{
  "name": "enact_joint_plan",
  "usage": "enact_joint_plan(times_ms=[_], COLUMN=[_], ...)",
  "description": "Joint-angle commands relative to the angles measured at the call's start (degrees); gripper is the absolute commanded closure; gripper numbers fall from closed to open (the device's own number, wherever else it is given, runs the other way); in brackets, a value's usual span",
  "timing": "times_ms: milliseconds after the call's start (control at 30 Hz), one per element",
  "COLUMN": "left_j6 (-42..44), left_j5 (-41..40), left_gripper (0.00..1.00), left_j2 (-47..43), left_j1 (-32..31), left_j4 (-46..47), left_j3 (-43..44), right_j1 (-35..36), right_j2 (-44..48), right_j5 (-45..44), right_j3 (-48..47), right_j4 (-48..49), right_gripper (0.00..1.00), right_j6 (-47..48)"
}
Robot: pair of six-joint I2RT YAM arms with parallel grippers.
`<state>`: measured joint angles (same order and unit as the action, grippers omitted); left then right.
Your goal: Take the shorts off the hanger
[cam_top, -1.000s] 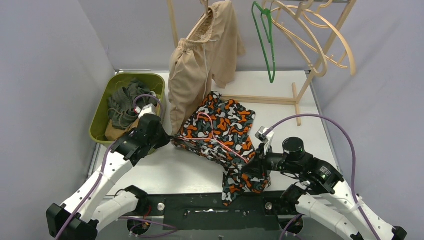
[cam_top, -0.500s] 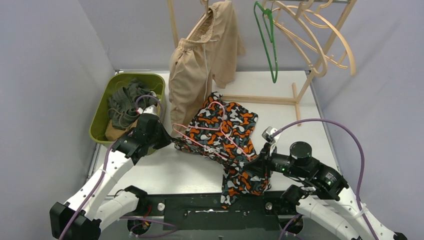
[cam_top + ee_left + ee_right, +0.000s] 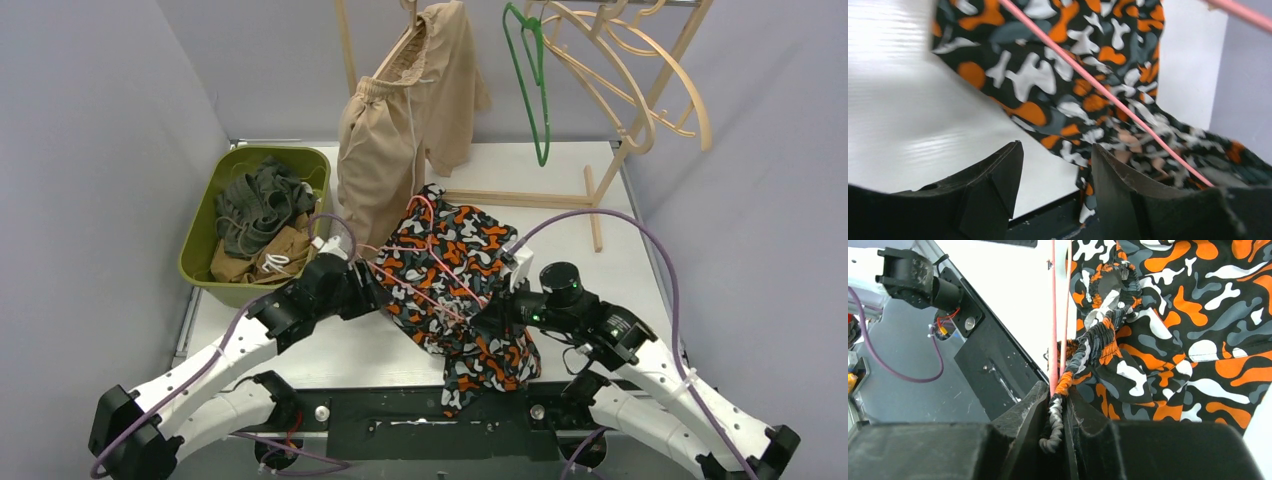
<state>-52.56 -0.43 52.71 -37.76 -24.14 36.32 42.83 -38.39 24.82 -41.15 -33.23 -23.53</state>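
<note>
- The right claw (image 3: 1058, 395) is clamped tight on the gathered waistband of the camouflage shorts (image 3: 455, 270). The thin wire of a pink hanger (image 3: 1053, 315) runs down into the same pinch.
- The left claw (image 3: 1055, 150) has its fingers apart with nothing between them. It sits low over the table (image 3: 560, 180), right at the left edge of the camouflage shorts.
- The camouflage shorts lie bunched in the middle of the table between the two arms. One end droops over the near edge, and the pink hanger crosses over the cloth.
- The beige shorts (image 3: 400, 130) hang at the back from the wooden rack (image 3: 625, 150). Their lower end comes down just behind the camouflage pair.
- A green hanger (image 3: 538, 90) hangs on the rack to the right of the beige shorts.
- A green bin (image 3: 197, 240) stands at the back left of the table. In it the dark olive shorts (image 3: 255, 205) lie heaped towards the back and the brown shorts (image 3: 270, 250) towards the front.
</note>
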Motion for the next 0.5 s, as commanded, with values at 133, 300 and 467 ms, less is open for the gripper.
enact_joint_plan(times_ms=[133,300,467], left_j6=[-15.9,-28.8,-34.0], left_j5=[-7.8,-9.0,-10.5], left_gripper=[0.45,0.43,0.43], left_j2=[2.0,2.7,3.6], left_j1=[-12.7,-14.2,-14.4], left_j4=[18.2,30.7,33.2], left_j3=[-3.0,-10.4,-12.8], right_j1=[0.0,0.1,0.2], right_j2=[-5.1,-5.3,-4.8], right_j5=[-0.5,-0.6,-0.3], right_j3=[1.9,3.0,3.8], right_j4=[12.1,14.7,16.0], right_gripper=[1.0,1.0,1.0], right_j6=[-3.5,-5.7,-6.6])
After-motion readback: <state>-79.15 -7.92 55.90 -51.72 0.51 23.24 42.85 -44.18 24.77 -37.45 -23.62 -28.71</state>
